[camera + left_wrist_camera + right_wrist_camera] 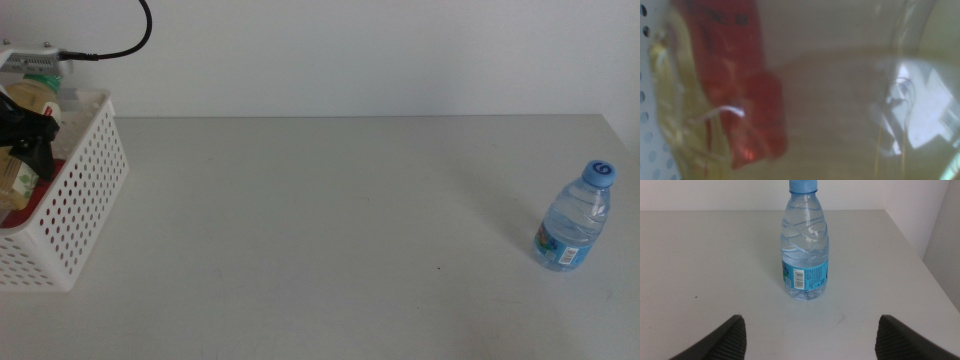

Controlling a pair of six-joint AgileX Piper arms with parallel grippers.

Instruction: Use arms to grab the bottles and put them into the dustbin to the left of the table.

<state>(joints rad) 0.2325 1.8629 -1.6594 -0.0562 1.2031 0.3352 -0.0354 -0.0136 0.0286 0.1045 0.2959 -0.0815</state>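
Dustbin [85,190]: white perforated basket at table's [330,230] left end.
Yellow-liquid bottle [25,95]: inside dustbin, w/ red packet [740,85] beside it.
Left gripper [28,135]: over dustbin, at the bottle; jaw spread can't be told, wrist cam blocked by bottle.
Blue-capped water bottle [576,222]: upright, far from dustbin, table's right end.
Right gripper [810,335]: jaws wide apart, empty, near water bottle, not touching.

1. Left gripper [30,135]: cut by the left edge over the dustbin [85,200]; jaw state unreadable.
2. Yellow bottle [840,110]: fills the left wrist view, blurred; red packet's print illegible.
3. Water bottle [805,255]: cap top cropped in the right wrist view.
4. Right gripper [810,337]: only jaw tips visible.
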